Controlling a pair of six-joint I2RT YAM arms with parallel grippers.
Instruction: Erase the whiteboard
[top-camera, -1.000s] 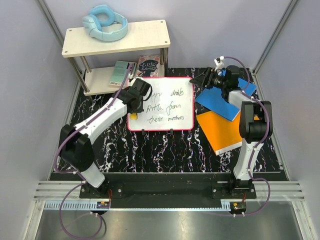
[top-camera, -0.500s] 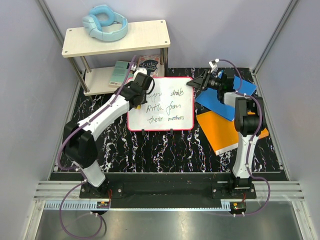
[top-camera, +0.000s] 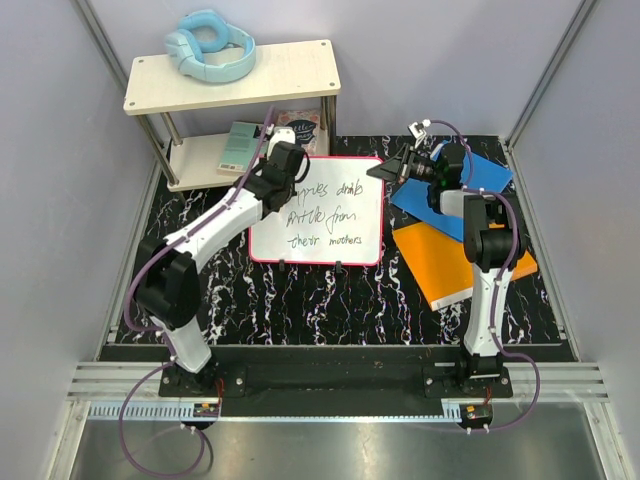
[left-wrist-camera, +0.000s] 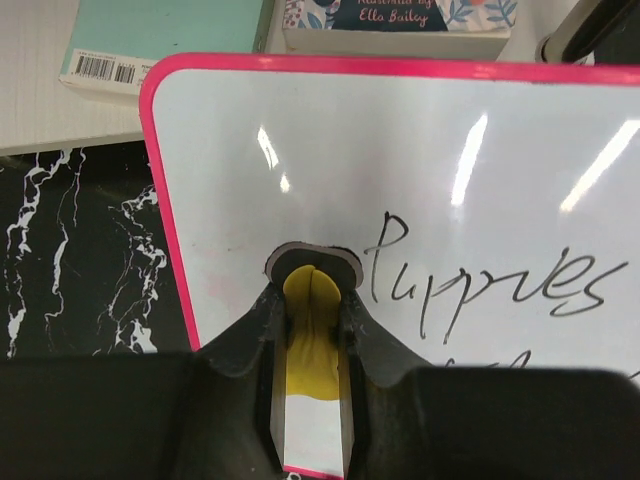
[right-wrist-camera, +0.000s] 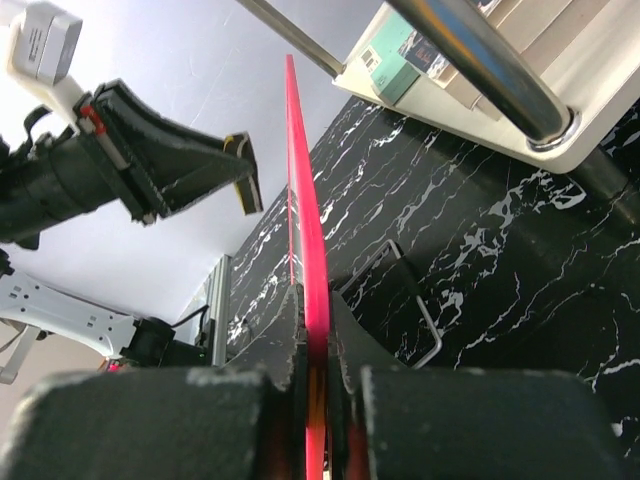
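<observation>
While the black, white-veined desk (top-camera: 330, 300) is filling the middle of the top view, a pale two-tier shelf (top-camera: 285, 70) is standing at its upper left corner. The whiteboard (top-camera: 340, 215) is standing at the centre of the desk, just below the shelf in the frame. Its pink border is running round three lines of dark handwriting that are covering the middle and right of its face. To its right, an orange book (top-camera: 445, 262) is lying flat toward the lower right, and a blue book (top-camera: 432, 208) is resting just above it in the frame. Light blue headphones (top-camera: 210, 47) are sitting on the shelf's top board. A teal book (top-camera: 238, 146) is lying on the lower one, just beyond the whiteboard's upper left corner.

The left gripper (top-camera: 283, 185) is reaching over the upper left part of the whiteboard. In the left wrist view its jaws are clamping a yellow eraser (left-wrist-camera: 311, 330), whose dark rounded end is meeting the white surface just left of the first written letter, near the board's left border. The right gripper (top-camera: 383, 171) is sitting at the whiteboard's upper right corner. In the right wrist view its jaws are pinching the pink edge, which is showing edge-on and running up the middle of the frame.
</observation>
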